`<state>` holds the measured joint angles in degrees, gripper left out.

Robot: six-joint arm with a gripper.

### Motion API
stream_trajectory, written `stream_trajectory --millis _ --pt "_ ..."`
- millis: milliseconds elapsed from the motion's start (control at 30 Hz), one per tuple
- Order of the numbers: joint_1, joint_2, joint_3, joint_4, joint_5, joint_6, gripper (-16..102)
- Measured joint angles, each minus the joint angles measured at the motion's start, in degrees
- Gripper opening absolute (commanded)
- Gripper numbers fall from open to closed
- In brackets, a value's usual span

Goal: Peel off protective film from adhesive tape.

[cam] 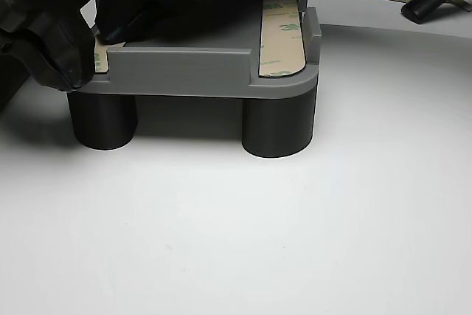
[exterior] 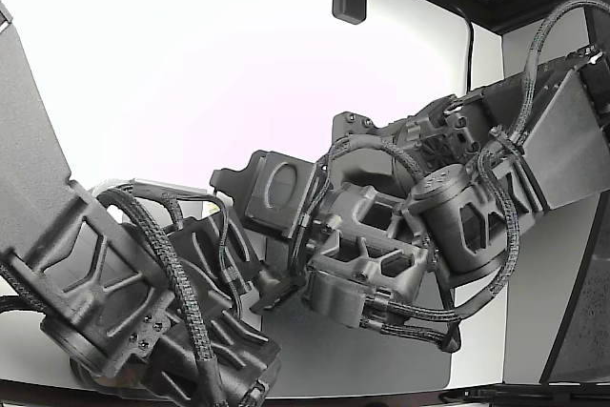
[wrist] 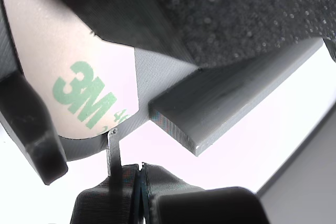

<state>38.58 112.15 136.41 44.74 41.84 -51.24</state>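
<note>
Grey fixture (cam: 184, 71) stands on dark cylindrical legs on the white surface (cam: 236, 226). Adhesive tape (cam: 282, 38) with green 3M print lies in its channel on the other view's right. A second strip (wrist: 79, 87) fills the wrist view — the hand (wrist: 137, 182) sits at its edge, tips pressed together; whether film is caught cannot be told.

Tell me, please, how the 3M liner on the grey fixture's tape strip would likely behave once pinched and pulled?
The 3M liner looks paper-thin, so probably floppy and light. Lying flat on the grey fixture, its edge may be hard to catch.
</note>
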Motion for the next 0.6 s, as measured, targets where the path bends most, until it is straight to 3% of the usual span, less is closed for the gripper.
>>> stream_trajectory --millis 600 --pt "0.35 -0.35 -0.62 0.44 0.26 0.70 -11"
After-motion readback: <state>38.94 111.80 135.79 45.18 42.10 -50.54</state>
